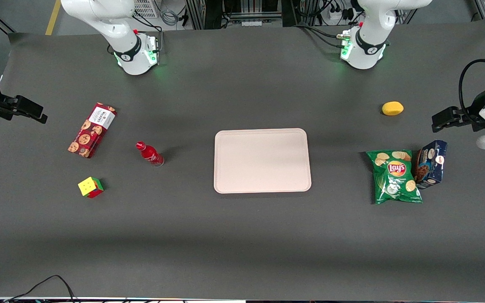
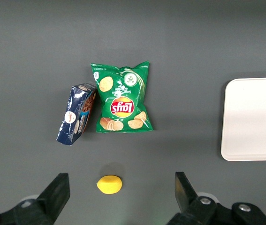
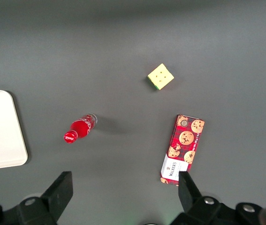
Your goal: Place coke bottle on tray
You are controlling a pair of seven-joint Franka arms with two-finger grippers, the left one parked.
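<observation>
A small plastic puzzle cube (image 1: 90, 187) with yellow, green and red faces is seen nearest the front camera. The slim red coke bottle (image 1: 150, 153), glossy with a clear base, stands upright on the matte dark grey table (image 1: 242, 244), well apart from the black gripper (image 3: 125, 192), whose flat fingers (image 3: 61, 190) are spread wide with nothing between them. The smooth pinkish-beige rectangular tray (image 1: 262, 160), round-cornered and low-rimmed, lies bare beside the bottle. A red cardboard cookie box (image 1: 91, 130) lies flat nearer the fingers.

Tray (image 3: 1, 131) — edge-cropped; gripper (image 3: 123, 194) too
</observation>
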